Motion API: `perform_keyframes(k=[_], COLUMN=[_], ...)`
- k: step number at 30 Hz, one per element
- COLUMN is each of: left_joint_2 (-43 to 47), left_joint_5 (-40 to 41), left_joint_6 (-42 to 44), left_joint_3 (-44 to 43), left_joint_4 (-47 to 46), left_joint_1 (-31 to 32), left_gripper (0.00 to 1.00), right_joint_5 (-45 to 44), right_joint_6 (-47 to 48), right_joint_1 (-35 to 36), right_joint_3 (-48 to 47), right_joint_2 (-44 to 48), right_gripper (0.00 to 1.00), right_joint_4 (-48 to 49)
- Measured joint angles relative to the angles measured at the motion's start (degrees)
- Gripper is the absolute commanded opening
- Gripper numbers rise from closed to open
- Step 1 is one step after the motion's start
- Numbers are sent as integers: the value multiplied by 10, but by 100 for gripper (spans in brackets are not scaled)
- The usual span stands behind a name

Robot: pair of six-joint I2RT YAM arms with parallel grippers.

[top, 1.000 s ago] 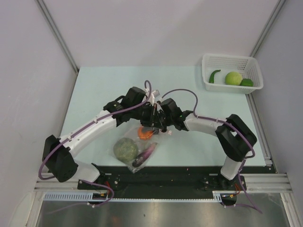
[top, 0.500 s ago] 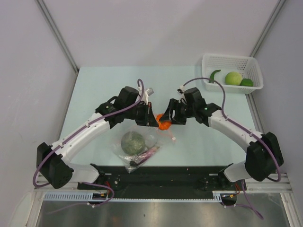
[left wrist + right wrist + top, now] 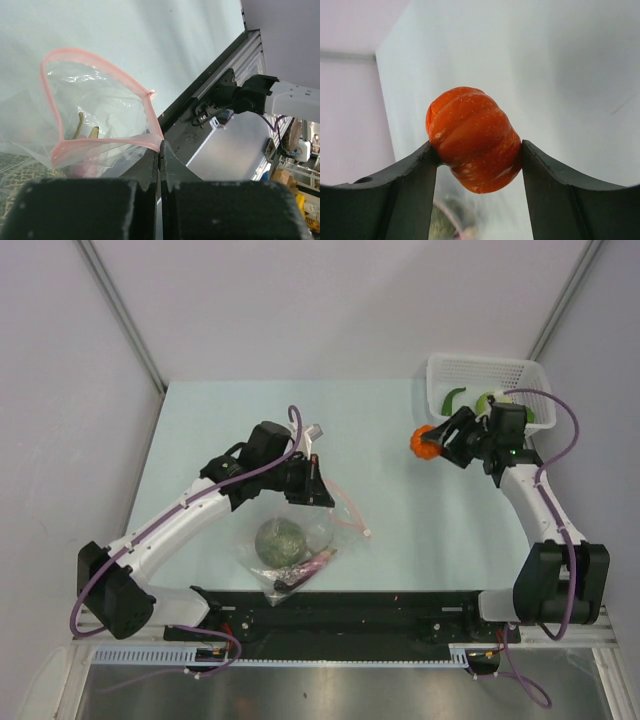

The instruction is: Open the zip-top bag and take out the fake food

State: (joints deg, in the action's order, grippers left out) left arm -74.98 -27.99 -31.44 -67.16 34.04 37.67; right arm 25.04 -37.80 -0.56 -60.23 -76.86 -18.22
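Right gripper [image 3: 428,443] is out wide on the far right, jaws spread about halfway and clamped on either side of the orange-red ball [image 3: 472,145]. The ribbed toy sits snug between the two dark fingers. From above, the ball hangs over the table [image 3: 400,530] just off the near-left corner of the white mesh basket [image 3: 480,360], outside its rim. In the basket lie the dark green pepper [image 3: 453,400] against the left wall and the pale green round piece [image 3: 487,400], partly hidden by the arm.

Over to the left gripper [image 3: 160,150]: its jaws are pressed flat together, pinching the lip of the zip-top bag [image 3: 300,540] right at the pink zip strip [image 3: 55,110]. The strip bows out in a wide loop, so the mouth gapes toward the table's middle.

The bag lies near the centre, toward the near side, with its lower corner close to the black rail [image 3: 380,605] at the table's front edge. Not much margin there! Inside it are the mottled green-brown head [image 3: 280,540] and, just nearer the rail, the purple eggplant [image 3: 310,565].

Between the bag's mouth and the basket runs a broad stretch of pale tabletop. The basket itself is tucked into the far-right corner, hard by the wall.
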Motion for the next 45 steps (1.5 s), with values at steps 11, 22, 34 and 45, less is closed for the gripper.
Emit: perform_keyframes(k=[11,22,34,45], left_joint_2=[-19,-69,-80,-78], left_joint_5=[-23,-26,-26,-26], left_joint_6=[7,37,50,37], left_joint_3=[0,-43,-55,-55], left_joint_4=[-1,17,31,27], left_joint_1=[0,0,0,0], left_gripper=[0,0,0,0], right_joint_5=[-36,-87,-129,-163], right_joint_6=[-16,21,74,122], right_joint_1=[-149,-155,-148,-124], right_joint_3=[-129,-424,-619,-590], right_joint_2=[-225,-427,-556,-517], right_gripper=[52,67,85,84], right_joint_4=[90,16,-128,-212])
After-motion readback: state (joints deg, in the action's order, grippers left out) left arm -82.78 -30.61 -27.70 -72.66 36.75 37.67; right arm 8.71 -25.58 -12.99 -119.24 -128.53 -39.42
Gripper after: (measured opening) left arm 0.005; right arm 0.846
